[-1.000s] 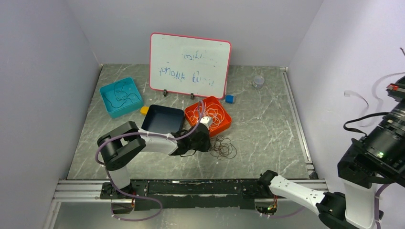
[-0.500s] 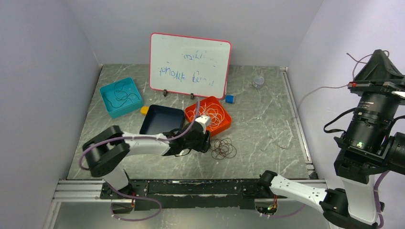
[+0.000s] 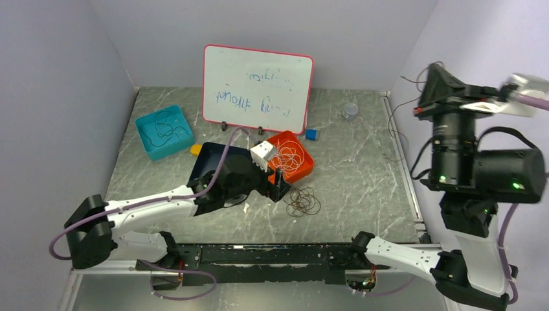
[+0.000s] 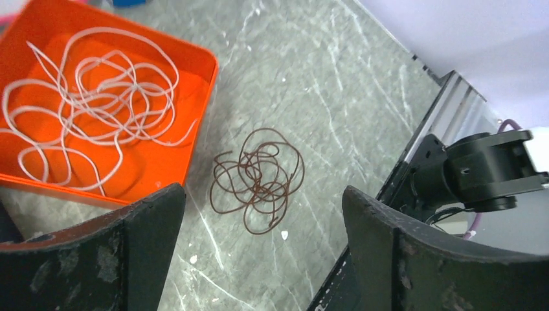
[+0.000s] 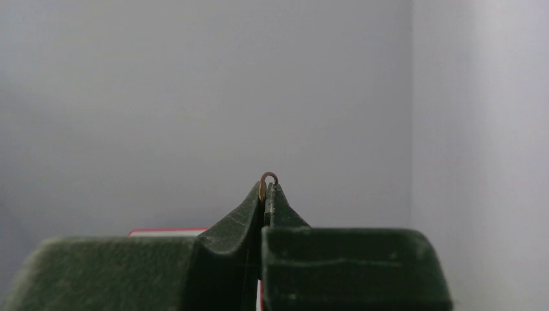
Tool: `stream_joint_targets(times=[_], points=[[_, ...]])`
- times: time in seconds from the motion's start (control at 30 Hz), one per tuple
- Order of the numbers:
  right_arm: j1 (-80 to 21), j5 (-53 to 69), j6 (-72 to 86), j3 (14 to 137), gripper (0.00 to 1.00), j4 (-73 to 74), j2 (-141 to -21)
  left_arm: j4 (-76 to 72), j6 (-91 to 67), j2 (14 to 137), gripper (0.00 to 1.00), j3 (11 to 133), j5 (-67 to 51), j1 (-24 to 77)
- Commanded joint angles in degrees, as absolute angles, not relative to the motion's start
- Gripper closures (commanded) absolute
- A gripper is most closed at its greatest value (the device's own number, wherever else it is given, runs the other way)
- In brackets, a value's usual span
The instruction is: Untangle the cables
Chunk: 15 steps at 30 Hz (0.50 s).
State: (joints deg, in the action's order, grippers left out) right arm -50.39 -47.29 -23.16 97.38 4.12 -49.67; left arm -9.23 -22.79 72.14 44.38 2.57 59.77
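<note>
A coil of dark brown cable (image 4: 280,136) lies on the table just in front of the orange tray (image 4: 201,123), which holds a looped white cable (image 4: 84,110). My left gripper (image 4: 262,217) hovers over that coil, open, nothing between its fingers (image 4: 142,227). From above, the left gripper (image 3: 275,188) is beside the brown coil (image 3: 303,202). My right gripper (image 3: 437,71) is raised high at the right, shut on a thin brown cable (image 5: 268,175) whose tiny loop pokes past the fingertips. A thin strand (image 3: 393,126) hangs from it along the right wall.
A teal tray (image 3: 144,124) with a black cable stands back left, and a navy tray (image 3: 217,159) is beside the orange tray (image 3: 304,170). A whiteboard (image 3: 257,89) stands at the back, with a blue cube (image 3: 312,135), a yellow piece (image 3: 195,149) and a grey cup (image 3: 350,111).
My left gripper has opened and its arm has risen. The right arm has swung down and left, carrying its strand.
</note>
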Motion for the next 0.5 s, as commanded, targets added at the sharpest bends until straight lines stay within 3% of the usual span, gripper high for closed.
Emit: stream_joint_targets(times=[0.0,0.47], points=[[-50.9,-41.9,-16.7,98.4,1.0,11.6,-52.6,-11.9,-17.8,67.1,0.04,44.9,0.9,59.6],[-50.9,-29.2,-3.5,98.6,1.0,15.9,-55.7,-19.0,-3.6,70.4,0.03,65.5,-7.6,59.4]])
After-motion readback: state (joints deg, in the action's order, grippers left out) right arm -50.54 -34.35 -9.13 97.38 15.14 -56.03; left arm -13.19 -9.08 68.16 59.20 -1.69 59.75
